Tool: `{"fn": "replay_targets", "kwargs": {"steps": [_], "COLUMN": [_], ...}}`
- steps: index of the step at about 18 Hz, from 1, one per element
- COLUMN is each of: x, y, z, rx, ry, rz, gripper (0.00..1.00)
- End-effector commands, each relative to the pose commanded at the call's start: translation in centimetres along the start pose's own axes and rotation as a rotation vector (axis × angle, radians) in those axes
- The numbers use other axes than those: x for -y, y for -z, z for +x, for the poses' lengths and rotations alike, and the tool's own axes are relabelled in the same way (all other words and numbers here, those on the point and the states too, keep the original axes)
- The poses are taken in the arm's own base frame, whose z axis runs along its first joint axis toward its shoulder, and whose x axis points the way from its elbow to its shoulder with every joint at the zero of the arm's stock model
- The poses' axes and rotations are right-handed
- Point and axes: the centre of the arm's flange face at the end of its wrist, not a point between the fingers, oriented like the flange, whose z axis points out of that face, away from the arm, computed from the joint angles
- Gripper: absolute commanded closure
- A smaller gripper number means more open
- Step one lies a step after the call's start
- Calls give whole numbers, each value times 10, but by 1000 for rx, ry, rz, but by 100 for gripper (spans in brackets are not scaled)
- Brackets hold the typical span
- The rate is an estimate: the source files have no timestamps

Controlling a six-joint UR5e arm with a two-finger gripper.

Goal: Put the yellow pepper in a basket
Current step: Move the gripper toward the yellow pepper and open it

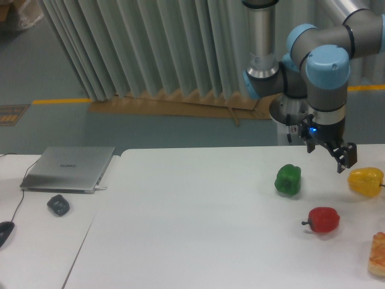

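Observation:
The yellow pepper (365,181) is glossy and lobed and lies on the white table (192,229) near the right edge. My gripper (329,154) hangs well above the table, up and to the left of the pepper and apart from it. Its jaws stand apart with nothing between them. No basket shows clearly. A tan-orange textured thing (378,254) is cut off by the right edge at the bottom, and I cannot tell what it is.
A green pepper (288,179) lies left of the yellow one, below my gripper. A red pepper (323,220) with a stem lies in front of them. A closed laptop (69,168), a small dark object (58,205) and a cable are on the left table.

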Motion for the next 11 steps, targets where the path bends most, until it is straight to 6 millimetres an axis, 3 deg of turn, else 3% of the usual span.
{"fn": "replay_targets", "kwargs": {"steps": [11], "x": [-3], "y": [-11], "z": [2], "rx": [4], "ry": [-4], "rz": [-37], "gripper": [0]}}
